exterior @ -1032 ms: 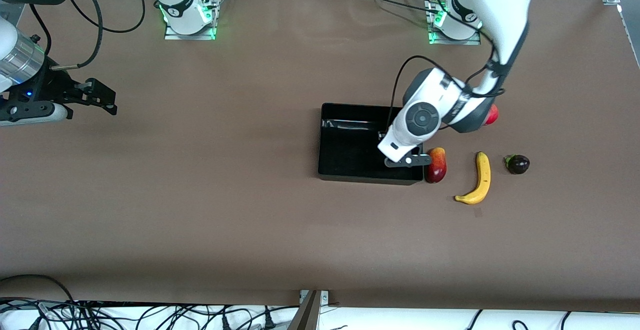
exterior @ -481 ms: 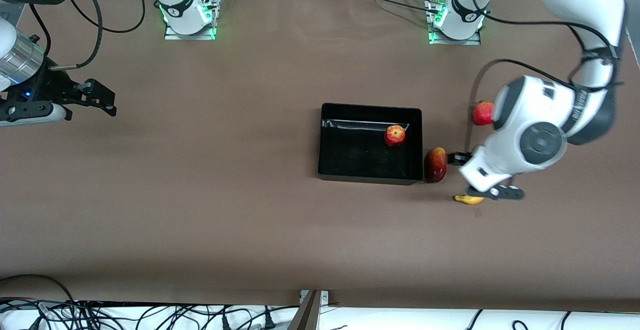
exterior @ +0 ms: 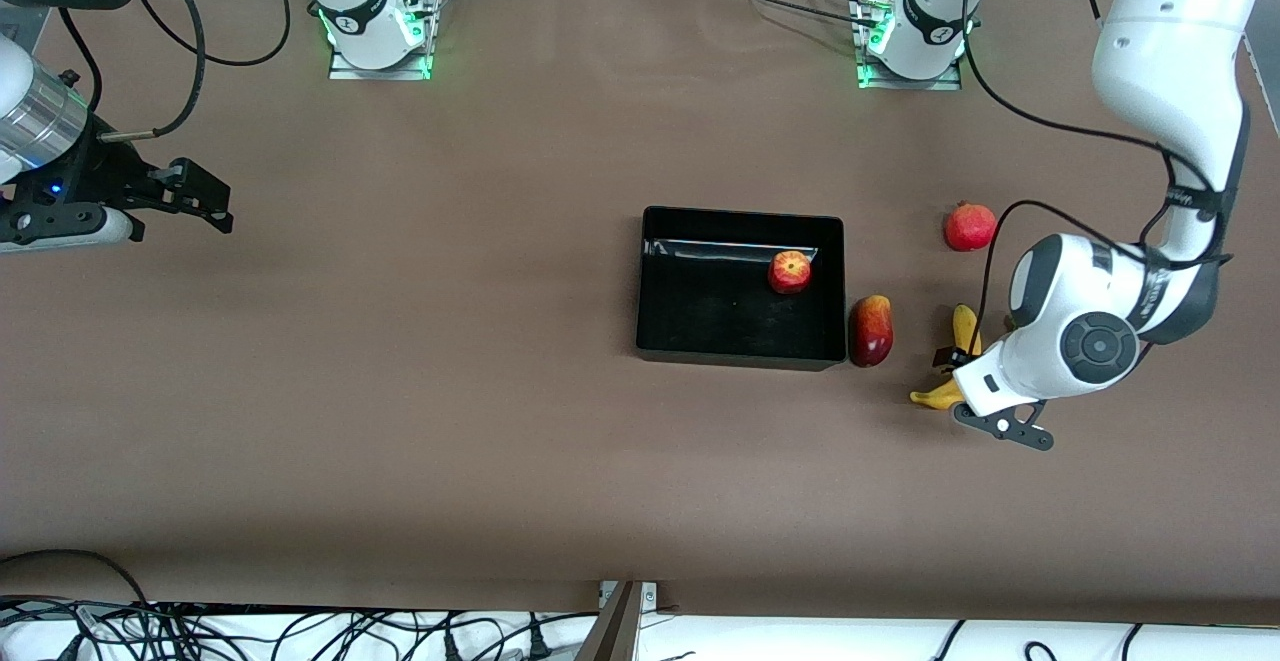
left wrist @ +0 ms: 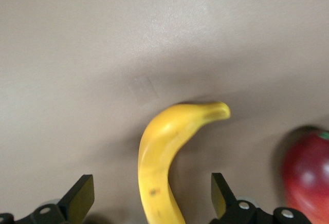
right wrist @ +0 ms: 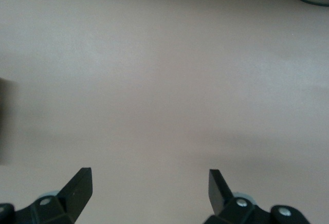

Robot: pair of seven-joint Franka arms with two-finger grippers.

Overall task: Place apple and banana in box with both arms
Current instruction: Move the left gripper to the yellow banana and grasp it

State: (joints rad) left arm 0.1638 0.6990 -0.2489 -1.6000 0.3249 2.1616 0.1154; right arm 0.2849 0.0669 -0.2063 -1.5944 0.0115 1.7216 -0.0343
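Note:
The apple (exterior: 790, 271) lies in the black box (exterior: 700, 316), in the corner nearest the left arm's base. The banana (exterior: 963, 325) lies on the table toward the left arm's end, partly hidden under the left hand. My left gripper (exterior: 985, 393) is open and low over the banana. In the left wrist view the banana (left wrist: 162, 162) lies between the spread fingers of the left gripper (left wrist: 150, 193), apart from both. My right gripper (exterior: 205, 201) waits open and empty over bare table at the right arm's end, and its wrist view shows the right gripper (right wrist: 149, 185) over plain table.
A red-and-yellow mango (exterior: 871, 330) lies against the box's wall on the banana's side; it also shows in the left wrist view (left wrist: 306, 175). A round red fruit with a crown tip (exterior: 969, 226) lies farther from the front camera than the banana.
My left gripper was over the box. It left the apple in the box, swung toward the left arm's end of the table, and now is over the banana. The right arm has not moved.

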